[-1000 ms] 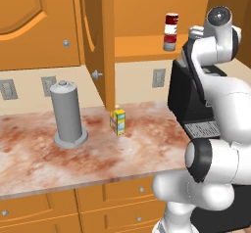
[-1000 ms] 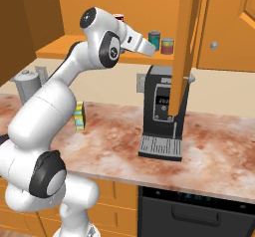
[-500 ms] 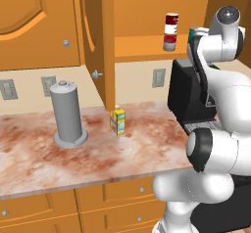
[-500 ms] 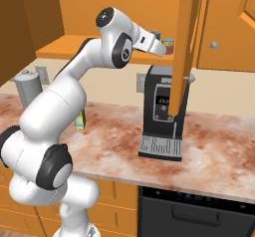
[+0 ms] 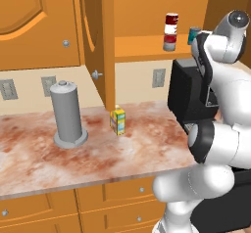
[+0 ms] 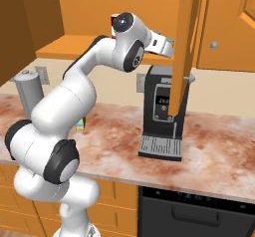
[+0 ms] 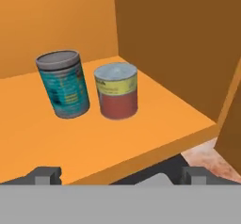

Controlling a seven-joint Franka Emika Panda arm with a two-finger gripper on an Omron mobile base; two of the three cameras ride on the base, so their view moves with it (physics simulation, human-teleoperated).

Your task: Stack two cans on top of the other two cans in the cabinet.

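On the cabinet (image 7: 155, 30) shelf, a teal can (image 7: 63, 84) and a yellow-and-red can (image 7: 117, 90) stood side by side near its right wall. The end effector (image 7: 120, 175) hung open and empty at the shelf's front edge.

A mottled reddish-brown stone counter (image 5: 39, 163) runs across the lower frame above orange drawer fronts (image 5: 112, 198), backed by a cream wall (image 5: 29, 82) with grey outlets (image 5: 48, 85), while a black oven front (image 6: 199, 213) sits at the lower right of the right base view.
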